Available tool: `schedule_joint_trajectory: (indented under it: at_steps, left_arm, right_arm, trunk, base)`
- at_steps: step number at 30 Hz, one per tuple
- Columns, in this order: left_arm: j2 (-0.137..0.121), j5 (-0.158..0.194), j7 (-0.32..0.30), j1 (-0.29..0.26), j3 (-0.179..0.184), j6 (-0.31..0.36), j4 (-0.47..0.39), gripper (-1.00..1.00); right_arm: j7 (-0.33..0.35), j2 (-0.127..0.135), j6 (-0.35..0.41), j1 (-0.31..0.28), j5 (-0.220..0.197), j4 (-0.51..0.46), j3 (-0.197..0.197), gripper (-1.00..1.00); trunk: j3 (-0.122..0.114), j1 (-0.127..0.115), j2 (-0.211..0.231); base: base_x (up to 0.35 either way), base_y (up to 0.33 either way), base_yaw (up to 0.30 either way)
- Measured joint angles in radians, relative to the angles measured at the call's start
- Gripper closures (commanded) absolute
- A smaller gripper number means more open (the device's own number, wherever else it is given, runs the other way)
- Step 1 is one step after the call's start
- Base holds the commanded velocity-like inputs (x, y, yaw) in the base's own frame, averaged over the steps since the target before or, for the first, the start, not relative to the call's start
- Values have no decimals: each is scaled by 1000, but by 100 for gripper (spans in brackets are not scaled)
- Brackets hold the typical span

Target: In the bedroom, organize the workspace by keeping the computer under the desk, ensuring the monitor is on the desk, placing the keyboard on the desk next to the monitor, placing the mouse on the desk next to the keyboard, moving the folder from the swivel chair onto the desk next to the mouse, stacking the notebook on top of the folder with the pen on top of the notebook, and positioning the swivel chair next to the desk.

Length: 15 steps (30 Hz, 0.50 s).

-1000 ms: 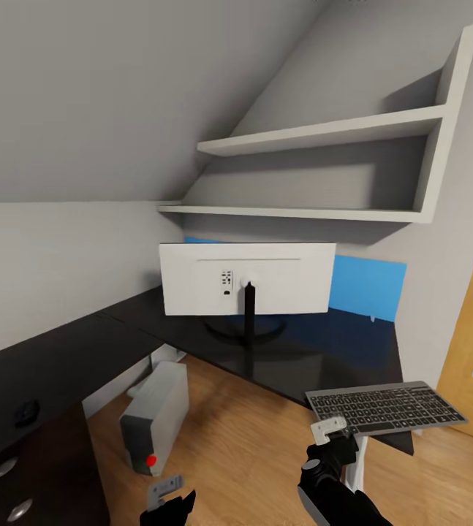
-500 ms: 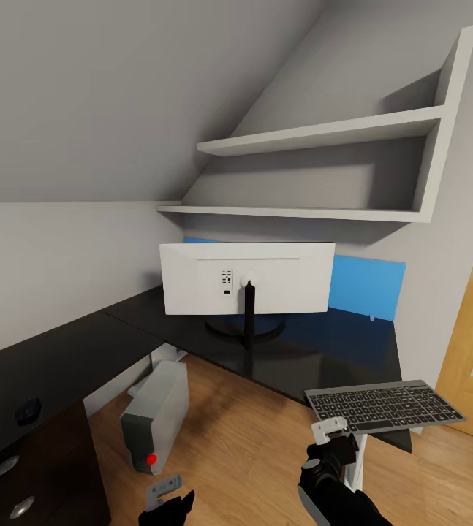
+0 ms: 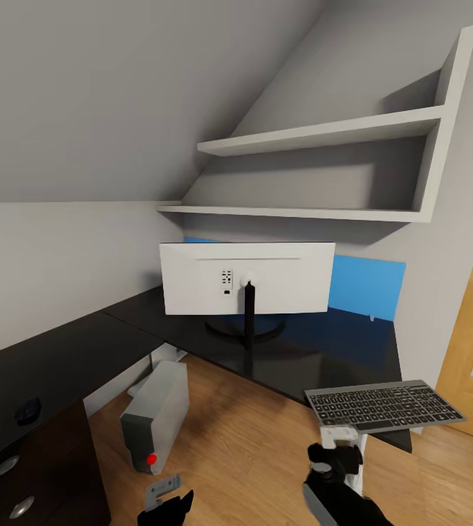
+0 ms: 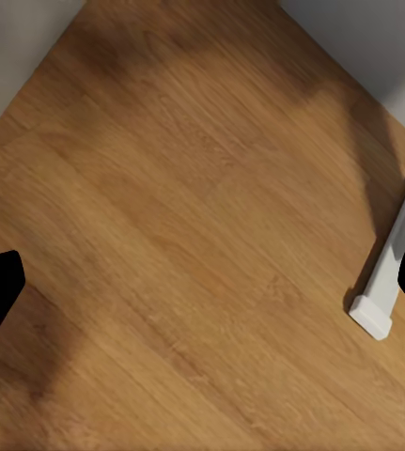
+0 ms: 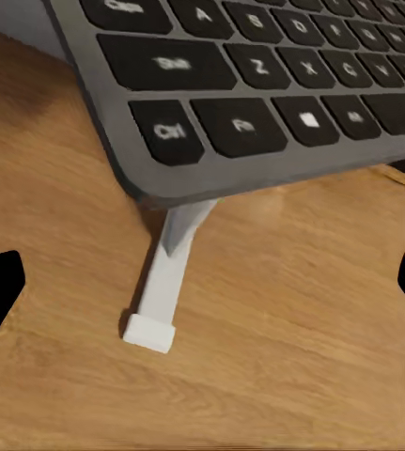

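The keyboard (image 3: 384,406) is lying flat at the near right corner of the desk (image 3: 316,351), its near edge overhanging that corner, long axis running along the surface's front edge. In the right wrist view the keyboard (image 5: 258,85) is jutting out over bare wood floor (image 5: 258,357), with the white panel leg (image 5: 169,272) below it. The right claw (image 3: 336,437) is sitting just under the keyboard's left near edge, tips wide apart, gripping nothing. The monitor (image 3: 248,277) is standing upright mid-surface, white back facing the camera. The computer (image 3: 156,416) is standing on the floor under the surface, left of the keyboard. The left claw (image 3: 161,491) is hanging low over open floor (image 4: 193,235), tips apart, empty.
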State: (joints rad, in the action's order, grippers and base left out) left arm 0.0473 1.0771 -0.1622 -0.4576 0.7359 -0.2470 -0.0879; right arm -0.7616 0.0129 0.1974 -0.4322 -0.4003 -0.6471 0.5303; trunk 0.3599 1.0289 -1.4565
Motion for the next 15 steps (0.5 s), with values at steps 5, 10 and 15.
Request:
schedule_joint_trajectory:
  at_steps: [5, 10, 15]
  left_arm:
    - [1, -1, 24, 0, 4, 0, 1, -100]
    - [5, -3, 106, 0, 7, -1, 1, -100]
    - [6, -3, 129, 0, 6, 2, 3, -100]
  right_arm:
    - [193, 3, -353, 62, -115, 207, -8, -100]
    - [368, -4, -612, 86, -181, 451, -6, -100]
    - [501, -25, -679, 90, -229, 581, -9, -100]
  trunk:
    - [0, 0, 0]
    - [0, 0, 0]
    - [0, 0, 0]
  base:
    - [0, 0, 0]
    - [0, 0, 0]
    - [0, 0, 0]
